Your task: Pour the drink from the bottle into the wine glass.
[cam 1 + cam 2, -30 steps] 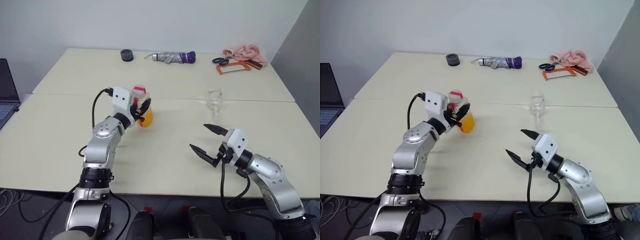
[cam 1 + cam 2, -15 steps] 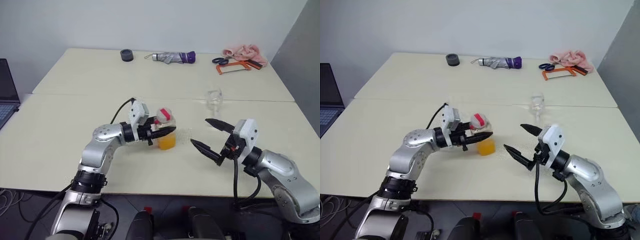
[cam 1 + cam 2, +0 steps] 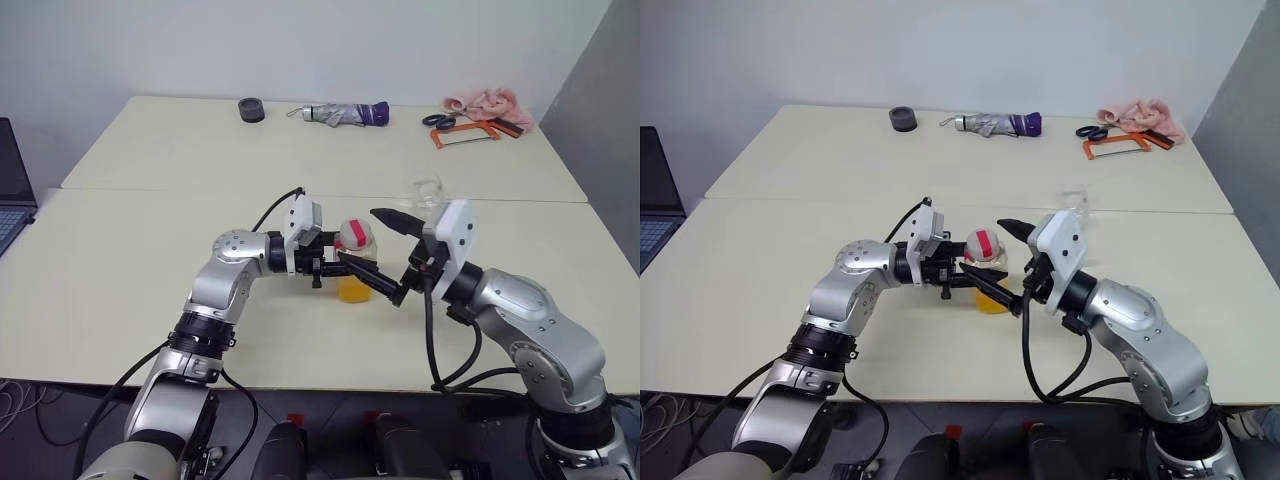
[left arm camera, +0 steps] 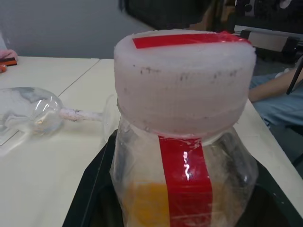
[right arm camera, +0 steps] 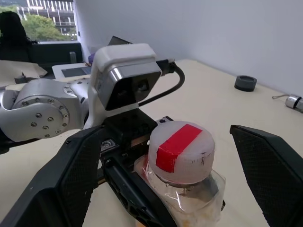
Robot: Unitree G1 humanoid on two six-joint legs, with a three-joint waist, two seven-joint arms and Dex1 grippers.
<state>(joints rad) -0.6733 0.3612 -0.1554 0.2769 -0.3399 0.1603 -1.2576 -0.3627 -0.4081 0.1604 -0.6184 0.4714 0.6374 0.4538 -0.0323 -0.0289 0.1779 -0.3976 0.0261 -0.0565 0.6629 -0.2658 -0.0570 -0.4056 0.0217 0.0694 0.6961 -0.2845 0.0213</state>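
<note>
My left gripper (image 3: 970, 272) is shut on the bottle (image 3: 356, 262), a small clear one with a red label stripe, and holds it upright over the middle of the near table. Orange drink (image 3: 353, 289) fills its lower part. Its white cap with a red stripe (image 5: 180, 151) is on. My right gripper (image 3: 362, 240) is open, with one finger on each side of the cap and apart from it. The clear wine glass (image 3: 1072, 197) lies on its side behind my right gripper, which partly hides it; the left wrist view also shows the wine glass (image 4: 28, 113).
At the far edge of the back table (image 3: 180, 150) lie a black tape roll (image 3: 251, 108), a folded umbrella (image 3: 345, 114), a pink cloth (image 3: 485, 101) and scissors with an orange-framed saw (image 3: 465, 133). A laptop (image 3: 12, 190) sits at the left.
My left arm swung the bottle rightward and closer to me, with the gripper now pointing right. My right gripper rose and moved left until its open fingers flank the cap.
</note>
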